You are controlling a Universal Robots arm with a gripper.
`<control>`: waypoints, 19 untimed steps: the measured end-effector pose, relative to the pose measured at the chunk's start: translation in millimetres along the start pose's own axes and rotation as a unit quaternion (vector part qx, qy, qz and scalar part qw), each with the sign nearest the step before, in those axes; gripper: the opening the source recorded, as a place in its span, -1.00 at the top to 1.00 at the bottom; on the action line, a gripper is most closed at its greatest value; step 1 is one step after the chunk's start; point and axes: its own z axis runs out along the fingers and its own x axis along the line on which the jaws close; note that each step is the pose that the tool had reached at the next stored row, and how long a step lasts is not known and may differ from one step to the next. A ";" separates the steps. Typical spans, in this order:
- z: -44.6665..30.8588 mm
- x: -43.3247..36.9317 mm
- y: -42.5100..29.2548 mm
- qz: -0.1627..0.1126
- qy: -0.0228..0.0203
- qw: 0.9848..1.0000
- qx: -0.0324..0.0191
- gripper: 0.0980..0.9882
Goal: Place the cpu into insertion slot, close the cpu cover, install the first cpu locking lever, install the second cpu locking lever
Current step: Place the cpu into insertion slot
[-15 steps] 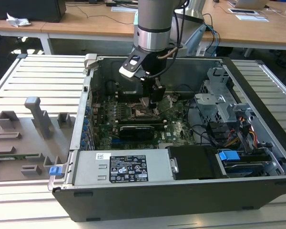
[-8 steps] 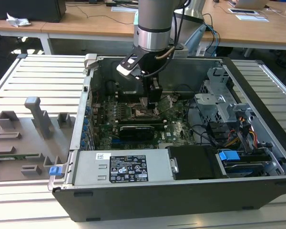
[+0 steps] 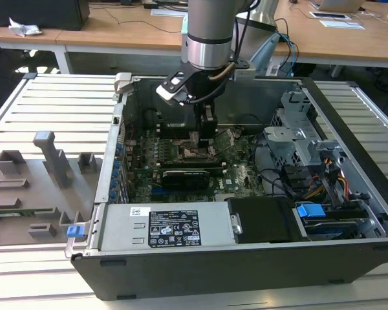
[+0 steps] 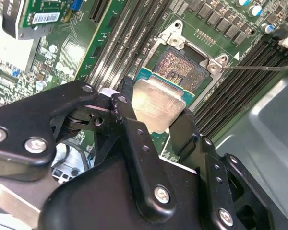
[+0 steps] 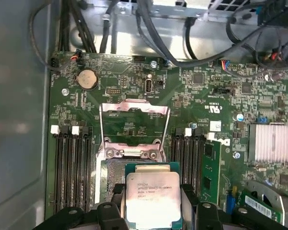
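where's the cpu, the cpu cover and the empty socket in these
cpu [image 5: 151,199]: first wrist view, middle of its silvery metal top.
cpu cover [image 5: 134,106]: first wrist view, the frame bar opposite its hinge.
socket [image 4: 182,64]: second wrist view, its bare contact field.

We see a few lines of small dark print on the shiny top of the cpu [image 5: 151,191] in the first wrist view. The letters are too small for us to read. The green board [image 5: 129,79] has tiny white letters and signs, and a little white sticker [image 5: 215,126]. We cannot read these.

In the second wrist view a white bar sticker [image 4: 44,18] sits on a green card [image 4: 60,10].

In the exterior view a big black label [image 3: 173,230] with rows of print is on the grey box [image 3: 216,226]. A small white tag [image 3: 140,211] is just beside it. We cannot read either.
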 end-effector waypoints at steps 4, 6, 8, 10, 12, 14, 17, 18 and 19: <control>0.0 0.0 0.0 0.027 -0.001 1.000 0.002 0.00; 0.0 0.0 0.0 0.036 -0.001 0.999 0.003 0.00; 0.0 0.0 0.0 0.053 -0.001 0.999 0.004 0.00; 0.1 0.0 0.0 0.068 -0.002 0.998 0.005 0.00; 0.1 0.0 0.0 0.084 -0.002 0.996 0.006 0.00; 0.1 0.0 0.0 0.100 -0.002 0.995 0.007 0.00; 0.1 0.0 0.0 0.117 -0.003 0.993 0.008 0.00; 0.1 0.0 0.0 0.123 -0.003 0.992 0.009 0.00; 0.1 0.0 0.0 0.128 -0.003 0.992 0.009 0.00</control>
